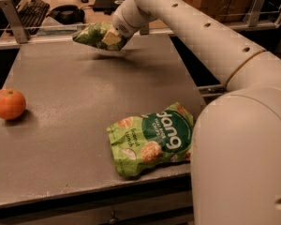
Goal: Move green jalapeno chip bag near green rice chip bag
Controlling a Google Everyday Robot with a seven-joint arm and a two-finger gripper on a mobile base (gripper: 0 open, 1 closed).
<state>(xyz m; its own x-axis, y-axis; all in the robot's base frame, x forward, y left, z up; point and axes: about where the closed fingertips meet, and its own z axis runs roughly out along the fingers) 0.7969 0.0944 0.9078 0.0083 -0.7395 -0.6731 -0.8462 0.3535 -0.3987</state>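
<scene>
The green jalapeno chip bag (90, 34) is a small dark olive-green wrinkly bag held in the air above the far end of the table, with its shadow on the surface below. My gripper (111, 37) is shut on its right end, at the end of my white arm reaching in from the right. The green rice chip bag (152, 137) is a larger bright lime-green "dang" bag lying flat at the table's near right edge, far from the gripper.
An orange (8, 104) sits at the left edge of the grey table (75, 107). A rail (18, 29) runs along the far edge, with a keyboard (30, 11) and dark desk items behind it. My white arm body (243, 149) fills the right foreground.
</scene>
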